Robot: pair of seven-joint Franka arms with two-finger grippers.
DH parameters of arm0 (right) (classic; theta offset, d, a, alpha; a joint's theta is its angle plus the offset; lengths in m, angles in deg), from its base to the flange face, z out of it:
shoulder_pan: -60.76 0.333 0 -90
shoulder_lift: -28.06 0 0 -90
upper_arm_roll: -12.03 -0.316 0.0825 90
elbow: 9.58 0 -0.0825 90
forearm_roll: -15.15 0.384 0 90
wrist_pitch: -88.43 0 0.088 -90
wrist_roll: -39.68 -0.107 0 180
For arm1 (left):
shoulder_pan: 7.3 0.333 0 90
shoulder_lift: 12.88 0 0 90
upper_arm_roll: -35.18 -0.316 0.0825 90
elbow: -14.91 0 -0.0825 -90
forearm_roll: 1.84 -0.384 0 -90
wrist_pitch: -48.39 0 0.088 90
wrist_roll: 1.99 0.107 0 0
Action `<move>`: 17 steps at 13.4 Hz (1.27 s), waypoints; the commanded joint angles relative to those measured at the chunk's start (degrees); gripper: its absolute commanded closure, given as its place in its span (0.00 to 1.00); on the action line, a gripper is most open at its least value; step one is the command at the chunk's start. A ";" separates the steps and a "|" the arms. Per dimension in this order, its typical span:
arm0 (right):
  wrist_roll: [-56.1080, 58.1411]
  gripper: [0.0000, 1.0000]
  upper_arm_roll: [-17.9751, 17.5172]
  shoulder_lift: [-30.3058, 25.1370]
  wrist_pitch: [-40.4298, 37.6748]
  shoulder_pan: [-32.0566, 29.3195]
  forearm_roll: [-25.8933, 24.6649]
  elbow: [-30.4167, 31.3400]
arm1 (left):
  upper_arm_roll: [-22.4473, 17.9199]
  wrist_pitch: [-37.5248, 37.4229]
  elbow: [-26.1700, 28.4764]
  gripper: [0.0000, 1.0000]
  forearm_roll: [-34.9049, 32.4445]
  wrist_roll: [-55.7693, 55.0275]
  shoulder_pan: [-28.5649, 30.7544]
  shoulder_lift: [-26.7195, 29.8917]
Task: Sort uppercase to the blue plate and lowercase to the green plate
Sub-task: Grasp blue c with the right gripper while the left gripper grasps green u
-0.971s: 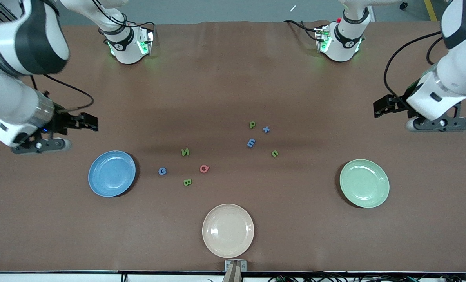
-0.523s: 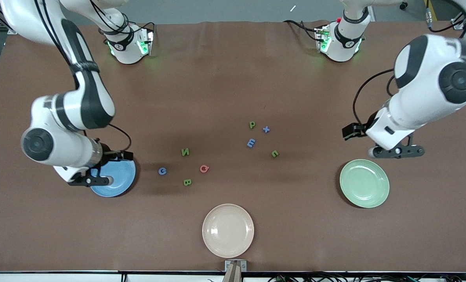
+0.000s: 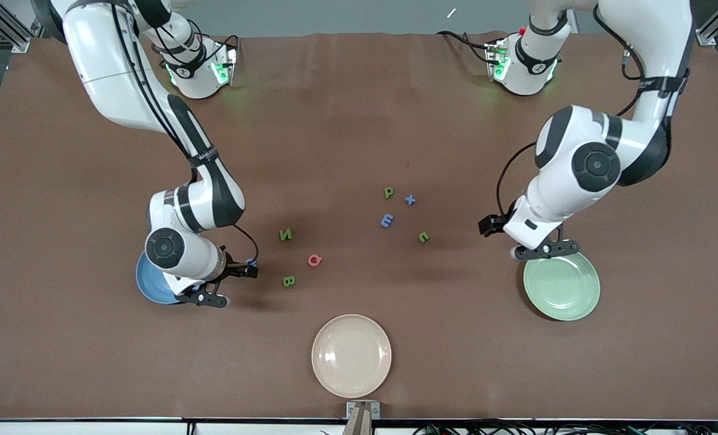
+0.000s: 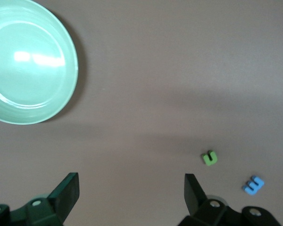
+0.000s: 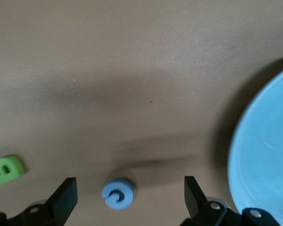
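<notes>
Right gripper: its dark fingers stand wide apart and hold nothing, poised over the worktop just beside the round glossy blue plate, with the small chunky blue letter C between them. The right arm bends down from its base and covers much of that plate in the front view.

Left gripper: its fingers are likewise spread wide and empty, over bare worktop at the edge of the round glossy pale green plate. The left arm folds at the elbow and descends toward that plate.

The worktop is covered in a brown matte sheet. Toward the right arm's end lie the green capital N, the red capital Q and the green capital B. Toward the middle lie the green small p, the blue small x, the blue small m and the green small n. A round beige plate sits nearest the front camera. All three plates are empty.

The front view hides most of the blue C under the right gripper; the right wrist view shows it whole, with the B well apart. The left wrist view shows the n and m apart from the green plate.
</notes>
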 commanded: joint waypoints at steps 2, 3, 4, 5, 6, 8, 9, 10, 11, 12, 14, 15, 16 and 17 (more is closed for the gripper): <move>-5.84 0.04 0.29 -0.14 3.65 1.75 1.43 2.87 | -0.14 3.21 -0.78 0.08 -5.07 -7.76 -3.35 -4.28; -6.90 0.06 0.29 -0.13 3.73 2.63 2.21 2.87 | -0.05 4.43 -0.78 0.11 -5.34 -9.62 -4.13 -5.16; -7.52 0.08 0.29 -0.05 3.74 3.08 2.48 2.96 | -0.13 5.32 -0.78 0.15 -5.26 -11.90 -5.45 -6.56; -7.79 0.10 0.29 -0.13 3.74 3.34 2.49 3.31 | -0.14 6.37 -0.87 0.16 -5.34 -14.01 -5.72 -7.54; -7.79 0.13 0.29 -0.13 3.74 3.34 2.49 3.66 | -0.05 7.69 -0.87 0.18 -5.34 -15.77 -5.90 -8.50; -7.79 0.20 0.29 -0.13 3.91 3.52 2.49 4.63 | -0.13 9.89 -0.87 0.21 -5.34 -17.80 -7.38 -10.26; -7.79 0.21 0.29 -0.13 4.61 3.52 2.49 5.33 | -0.14 10.51 -1.65 0.24 -5.34 -19.81 -8.35 -11.49; -7.79 0.22 0.29 -0.22 5.22 3.35 2.49 6.12 | -0.14 10.51 -2.79 0.28 -5.43 -21.13 -8.54 -12.72; -7.79 0.25 0.29 -0.31 5.32 3.43 2.49 6.30 | -0.14 10.51 -3.50 0.30 -5.35 -21.84 -9.06 -13.69; -7.79 0.31 0.29 -0.31 5.32 3.43 2.40 6.30 | -0.14 10.51 -4.20 0.31 -5.34 -22.55 -9.59 -14.74; -7.79 0.45 0.29 -0.31 5.32 3.43 2.40 6.30 | -0.22 10.60 -5.43 0.33 -5.43 -24.74 -10.64 -16.24; -7.71 0.53 0.29 -0.40 5.32 3.43 2.40 6.30 | -0.22 10.60 -6.05 0.35 -5.43 -25.45 -11.17 -17.03; -7.71 0.61 0.37 -0.40 5.32 3.35 2.40 6.30 | -0.22 10.60 -6.49 0.37 -5.35 -26.41 -11.78 -17.91; -7.71 0.69 0.37 -0.40 5.23 3.34 2.40 6.30 | -0.22 10.60 -7.10 0.39 -5.34 -27.38 -12.40 -18.61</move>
